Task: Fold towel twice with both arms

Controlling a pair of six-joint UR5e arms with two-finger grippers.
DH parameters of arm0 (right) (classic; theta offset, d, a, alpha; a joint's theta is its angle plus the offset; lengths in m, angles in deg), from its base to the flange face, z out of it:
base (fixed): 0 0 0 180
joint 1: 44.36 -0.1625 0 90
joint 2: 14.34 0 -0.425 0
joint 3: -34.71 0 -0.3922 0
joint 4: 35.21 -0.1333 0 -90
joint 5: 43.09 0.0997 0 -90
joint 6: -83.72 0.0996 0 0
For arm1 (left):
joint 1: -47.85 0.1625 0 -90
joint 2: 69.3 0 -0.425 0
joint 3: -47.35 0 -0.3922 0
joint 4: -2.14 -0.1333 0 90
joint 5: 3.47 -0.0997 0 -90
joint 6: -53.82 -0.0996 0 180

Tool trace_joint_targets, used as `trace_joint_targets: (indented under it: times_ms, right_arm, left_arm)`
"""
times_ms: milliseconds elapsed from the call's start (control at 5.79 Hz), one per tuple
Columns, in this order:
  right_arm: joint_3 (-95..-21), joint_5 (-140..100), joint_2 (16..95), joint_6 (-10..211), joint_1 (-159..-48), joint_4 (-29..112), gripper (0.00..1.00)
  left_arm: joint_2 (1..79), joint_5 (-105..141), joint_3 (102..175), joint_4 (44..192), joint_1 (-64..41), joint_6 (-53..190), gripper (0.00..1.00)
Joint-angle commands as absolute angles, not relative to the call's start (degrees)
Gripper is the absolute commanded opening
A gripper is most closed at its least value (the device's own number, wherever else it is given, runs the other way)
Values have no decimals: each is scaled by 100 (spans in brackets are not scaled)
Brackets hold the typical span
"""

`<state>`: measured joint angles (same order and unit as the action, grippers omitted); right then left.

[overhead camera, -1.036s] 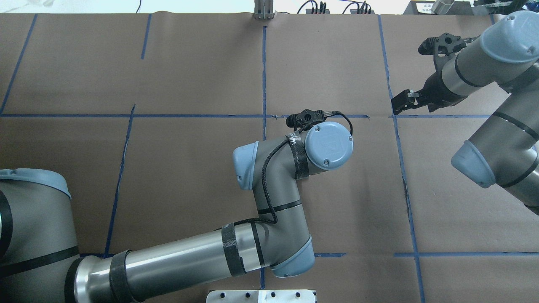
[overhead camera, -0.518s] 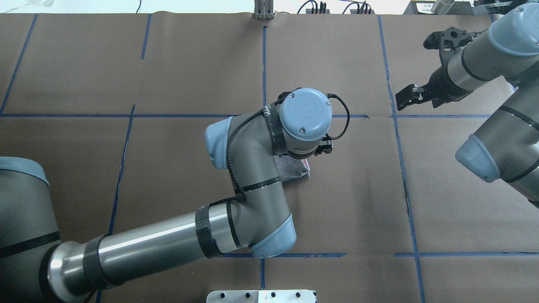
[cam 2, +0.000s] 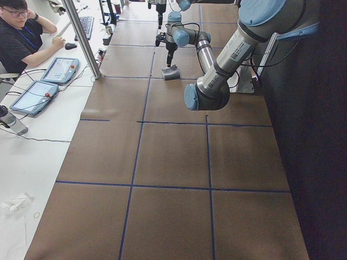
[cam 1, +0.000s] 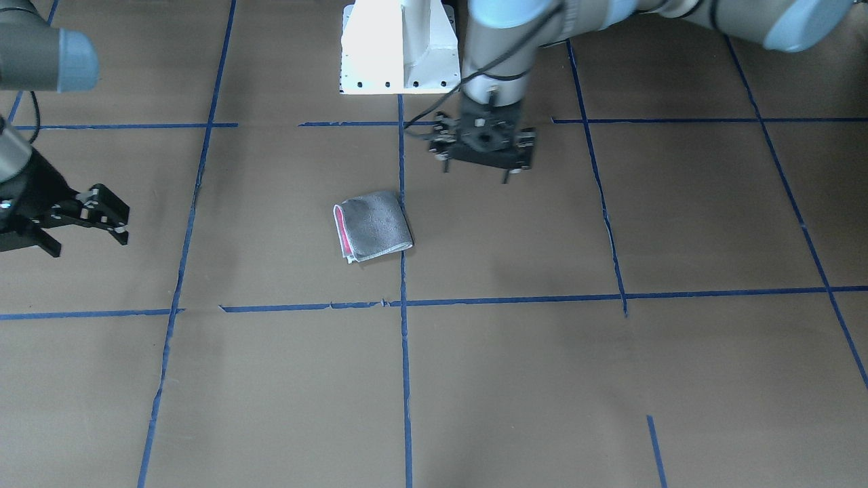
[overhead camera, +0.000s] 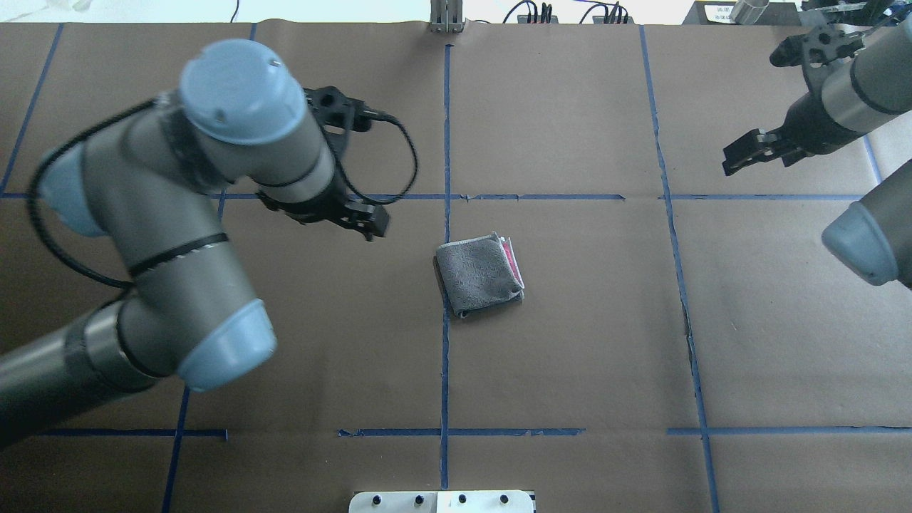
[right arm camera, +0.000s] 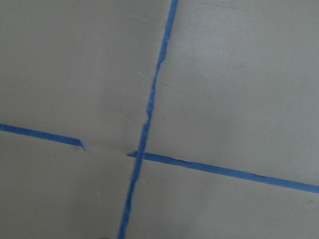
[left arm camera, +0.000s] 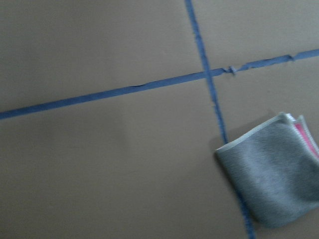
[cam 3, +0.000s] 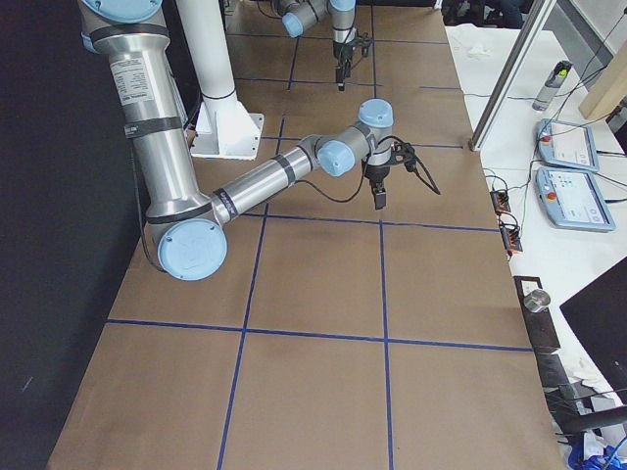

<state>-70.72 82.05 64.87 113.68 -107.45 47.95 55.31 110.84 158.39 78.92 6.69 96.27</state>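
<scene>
One towel (overhead camera: 479, 274) lies folded into a small, thick packet near the middle of the brown paper-covered surface (overhead camera: 570, 356). Its grey face is outward, and a sliver of bright pink and a whitish stitched border show along the edge toward the robot's right. One edge sits on the central line of the blue tape grid (overhead camera: 445, 121) that marks the surface into squares, and nothing touches the cloth. Two grey arms with light blue joint caps hang over the surface, each carrying one black two-finger end effector. The left end effector (cam 1: 476, 166) hovers above the surface on the robot's left of the towel and clear of it, its jaws spread wide and holding nothing; its wrist camera catches the towel at the lower right corner of its view. The right end effector (cam 1: 74, 227) hangs well apart from the towel, out toward the robot's right end of the surface, its jaws likewise parted and empty. One white pedestal base (cam 1: 400, 47) stands at the robot's edge of the surface. At a side bench one operator (cam 2: 21, 38) in a black shirt sits beside two tablet-style controllers (cam 2: 59, 69).
</scene>
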Motion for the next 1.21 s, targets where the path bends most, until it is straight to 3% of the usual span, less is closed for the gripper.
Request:
trace_joint_targets:
  times_ms: [0, 345, 518, 1036]
  right_arm:
    - [-7059, 8671, 7368, 9499, -11804, 4802, 100]
    - [-7006, 8734, 8177, 8228, -12632, 4802, 100]
    - [-6875, 8682, 8695, 8136, -12784, 4707, 100]
    - [-6198, 8856, 9086, 8205, -13268, 4540, 100]
  left_arm:
    - [3819, 12059, 16450, 7860, -1024, 6864, 100]
    - [2734, 12777, 16023, 7843, -2826, 4302, 100]
    - [2233, 13497, 15367, 7947, -3523, 4223, 100]
    - [1842, 13382, 14290, 8279, -3924, 4161, 100]
